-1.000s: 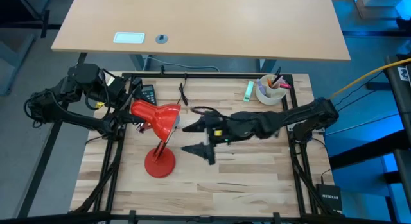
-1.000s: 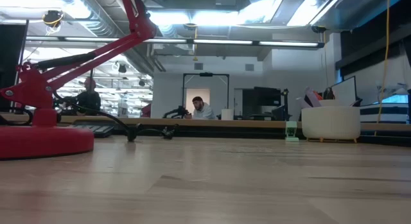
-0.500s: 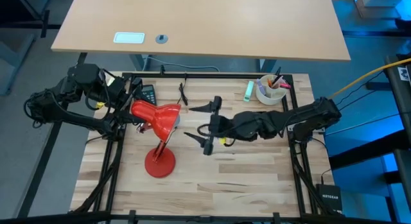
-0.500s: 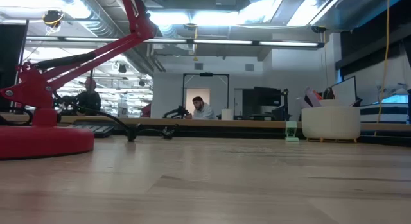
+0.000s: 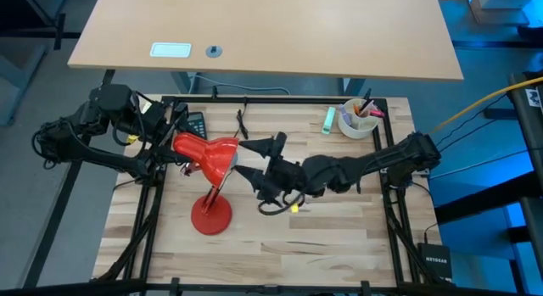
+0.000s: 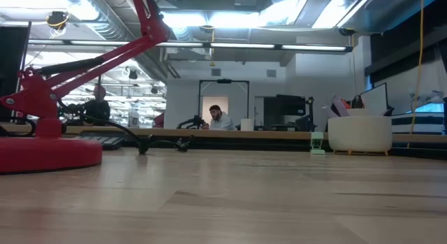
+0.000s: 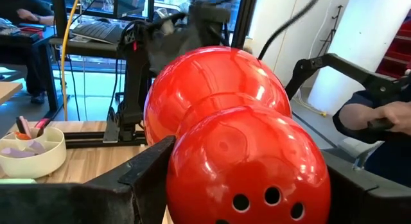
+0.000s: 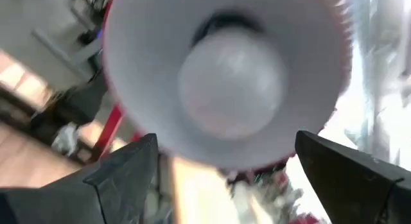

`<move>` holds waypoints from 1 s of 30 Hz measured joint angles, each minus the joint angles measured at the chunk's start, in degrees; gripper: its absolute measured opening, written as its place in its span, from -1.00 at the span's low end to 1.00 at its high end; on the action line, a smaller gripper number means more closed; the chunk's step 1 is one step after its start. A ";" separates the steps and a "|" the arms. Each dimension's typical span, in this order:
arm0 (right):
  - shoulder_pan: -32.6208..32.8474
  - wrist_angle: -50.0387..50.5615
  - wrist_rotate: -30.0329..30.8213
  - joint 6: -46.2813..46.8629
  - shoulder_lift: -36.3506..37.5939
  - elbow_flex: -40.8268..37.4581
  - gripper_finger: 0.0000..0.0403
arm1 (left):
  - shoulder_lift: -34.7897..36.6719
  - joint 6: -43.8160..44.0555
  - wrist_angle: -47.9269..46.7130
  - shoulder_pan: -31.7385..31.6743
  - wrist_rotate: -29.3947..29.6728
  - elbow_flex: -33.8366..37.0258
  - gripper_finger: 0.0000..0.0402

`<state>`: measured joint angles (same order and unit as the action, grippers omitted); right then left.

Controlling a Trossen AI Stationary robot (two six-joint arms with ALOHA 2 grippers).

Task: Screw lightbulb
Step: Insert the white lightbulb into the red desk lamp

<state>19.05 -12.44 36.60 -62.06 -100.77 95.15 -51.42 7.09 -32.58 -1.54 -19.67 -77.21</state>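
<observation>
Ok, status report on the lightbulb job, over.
Left gripper shut on red lamp shade. Right gripper open at shade mouth, empty. Lightbulb seated inside shade. Nothing in the way.

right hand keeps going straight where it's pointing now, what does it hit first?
Most likely the lightbulb sitting inside the red lamp shade. The right hand, fingers spread wide, faces straight into the shade's mouth with the bulb centred between them. How close is unclear; a finger could clip the shade's rim first.
</observation>
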 joint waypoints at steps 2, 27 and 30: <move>0.05 -3.17 -1.95 -2.25 0.00 0.01 0.85 | 0.00 0.00 -0.06 0.00 0.00 0.00 0.33; -3.08 -14.45 -6.09 -31.31 -5.40 0.02 0.85 | 0.00 -0.33 -0.24 0.00 0.01 -0.03 0.33; -3.02 -14.42 -8.07 -31.80 -5.40 0.02 0.85 | 0.00 -0.39 -0.13 0.00 -0.01 -0.04 0.33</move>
<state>16.03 -26.86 28.53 -93.86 -106.17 95.18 -51.42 6.70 -32.71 -1.54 -19.68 -77.25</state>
